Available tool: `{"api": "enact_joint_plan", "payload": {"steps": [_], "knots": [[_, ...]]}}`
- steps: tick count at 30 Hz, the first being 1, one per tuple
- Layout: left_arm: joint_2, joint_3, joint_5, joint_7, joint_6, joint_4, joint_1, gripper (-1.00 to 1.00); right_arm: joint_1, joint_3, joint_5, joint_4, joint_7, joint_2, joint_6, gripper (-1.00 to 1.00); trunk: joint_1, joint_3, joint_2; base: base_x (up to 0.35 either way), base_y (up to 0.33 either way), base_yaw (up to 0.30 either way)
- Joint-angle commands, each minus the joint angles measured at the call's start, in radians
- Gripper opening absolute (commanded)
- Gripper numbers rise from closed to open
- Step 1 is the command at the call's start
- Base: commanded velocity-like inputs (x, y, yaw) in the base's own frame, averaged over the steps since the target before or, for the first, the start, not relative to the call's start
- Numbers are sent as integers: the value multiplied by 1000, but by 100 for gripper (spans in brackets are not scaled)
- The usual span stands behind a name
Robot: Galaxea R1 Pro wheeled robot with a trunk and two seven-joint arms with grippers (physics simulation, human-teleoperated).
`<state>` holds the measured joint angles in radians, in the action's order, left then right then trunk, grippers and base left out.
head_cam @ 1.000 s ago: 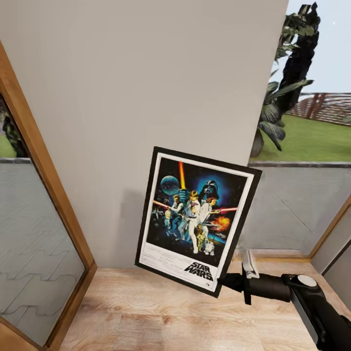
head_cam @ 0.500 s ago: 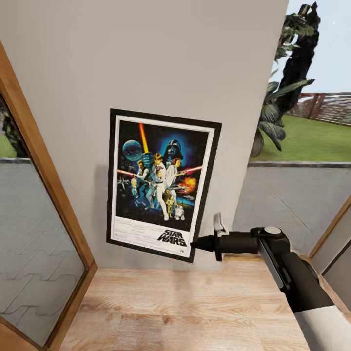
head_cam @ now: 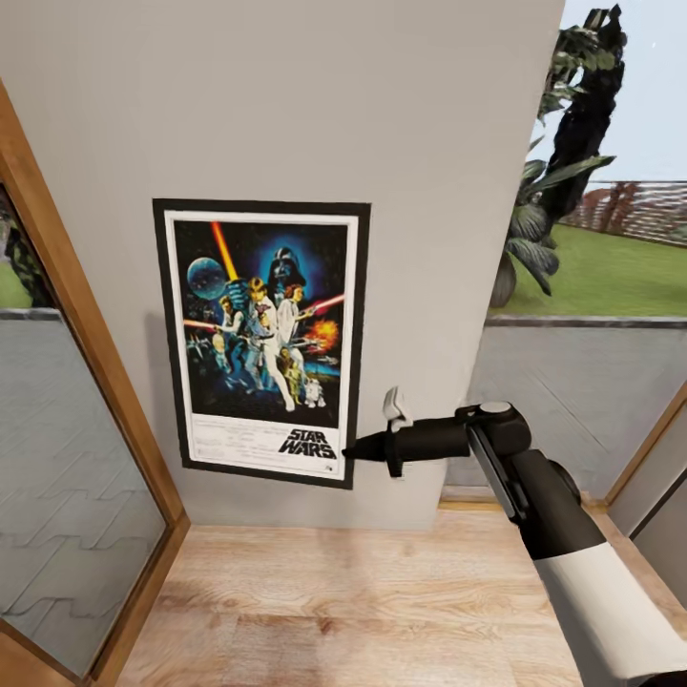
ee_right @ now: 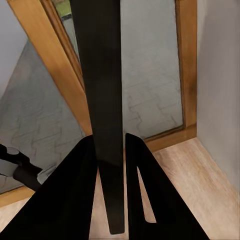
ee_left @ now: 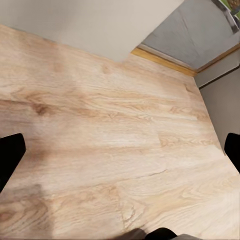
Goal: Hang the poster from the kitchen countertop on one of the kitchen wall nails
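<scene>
Just 1 poster (head_cam: 260,342), clamped in right hand (head_cam: 351,450).

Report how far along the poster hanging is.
Done: the poster is off the countertop and held upright in front of the grey wall, with a gap between them. In hand: the right gripper is shut on the poster's lower right edge; the right wrist view shows the frame edge between its fingers. Left: no nail is visible, and the poster is not yet hooked; hanging it, releasing and withdrawing remain. The left gripper is open over the wooden floor.
</scene>
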<state>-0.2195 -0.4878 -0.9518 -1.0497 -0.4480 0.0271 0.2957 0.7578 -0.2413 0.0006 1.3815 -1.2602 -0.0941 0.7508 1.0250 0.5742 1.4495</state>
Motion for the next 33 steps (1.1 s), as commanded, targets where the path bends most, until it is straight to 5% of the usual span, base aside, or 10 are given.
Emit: {"api": "enact_joint_plan", "payload": {"steps": [1,33], "knots": [[0,-9,-8,6,-5,0,0,100,5,-1,2,1,-3,2,14,-100,0,1,1,0,0,0],[0,-11,-5,34,-6,1,1,100,176,-4,18,-5,-5,13,64,-100,0,1,1,0,0,0]]}}
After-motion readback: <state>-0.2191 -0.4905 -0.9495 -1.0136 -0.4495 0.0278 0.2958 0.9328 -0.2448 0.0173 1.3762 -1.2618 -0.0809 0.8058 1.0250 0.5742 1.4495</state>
